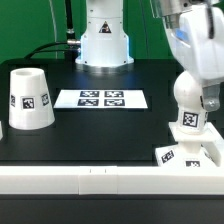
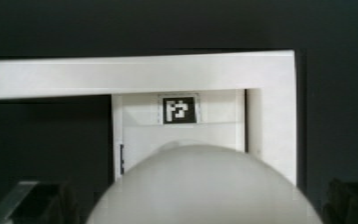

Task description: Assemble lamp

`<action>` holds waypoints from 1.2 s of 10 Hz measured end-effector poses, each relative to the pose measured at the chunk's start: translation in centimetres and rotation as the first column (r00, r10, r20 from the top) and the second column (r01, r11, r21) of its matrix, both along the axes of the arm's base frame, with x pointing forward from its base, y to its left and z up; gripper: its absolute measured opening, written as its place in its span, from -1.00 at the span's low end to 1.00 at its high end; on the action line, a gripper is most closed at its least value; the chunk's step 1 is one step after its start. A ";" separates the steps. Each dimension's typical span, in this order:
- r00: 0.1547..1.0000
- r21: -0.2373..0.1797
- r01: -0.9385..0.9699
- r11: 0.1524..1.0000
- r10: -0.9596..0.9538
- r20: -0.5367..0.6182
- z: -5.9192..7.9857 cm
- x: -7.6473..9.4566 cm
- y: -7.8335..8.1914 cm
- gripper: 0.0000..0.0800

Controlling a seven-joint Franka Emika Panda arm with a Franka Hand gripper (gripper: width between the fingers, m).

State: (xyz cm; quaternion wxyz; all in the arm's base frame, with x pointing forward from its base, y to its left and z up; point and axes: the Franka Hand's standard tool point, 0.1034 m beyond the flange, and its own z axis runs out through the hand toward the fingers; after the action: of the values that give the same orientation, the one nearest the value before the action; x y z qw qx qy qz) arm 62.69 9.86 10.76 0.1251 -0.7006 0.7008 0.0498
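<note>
The white bulb point(image 1: 187, 112) stands upright on the flat square base point(image 1: 196, 155) at the exterior view's right, tags showing on both. My gripper point(image 1: 193, 92) hangs over the bulb's round head, one dark finger point(image 1: 211, 100) showing beside it. In the wrist view the bulb's head point(image 2: 194, 185) fills the space between the dark fingers point(image 2: 30, 203), with a gap on each side; the gripper point(image 2: 190, 202) is open and holds nothing. The base point(image 2: 190, 118) lies beneath, its tag visible. The tapered shade point(image 1: 29, 98) stands alone at the exterior view's left.
The marker board point(image 1: 102, 98) lies mid-table. A white rail point(image 1: 100, 180) runs along the table's front edge, and the base sits against its corner point(image 2: 140, 75). The robot's white pedestal point(image 1: 104, 40) stands at the back.
</note>
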 end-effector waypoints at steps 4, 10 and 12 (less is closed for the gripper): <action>0.959 -0.042 -0.275 0.961 0.277 0.057 0.0 -0.1 -0.1 0.75; 0.544 -0.191 -0.820 0.540 0.838 0.037 0.8 0.0 -1.0 0.75; 0.434 -0.209 -0.877 0.433 0.900 0.043 0.8 0.0 -1.1 0.75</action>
State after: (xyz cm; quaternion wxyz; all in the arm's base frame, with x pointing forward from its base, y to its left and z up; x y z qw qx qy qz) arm 62.69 8.81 11.52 0.0764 -0.9733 0.2166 0.0017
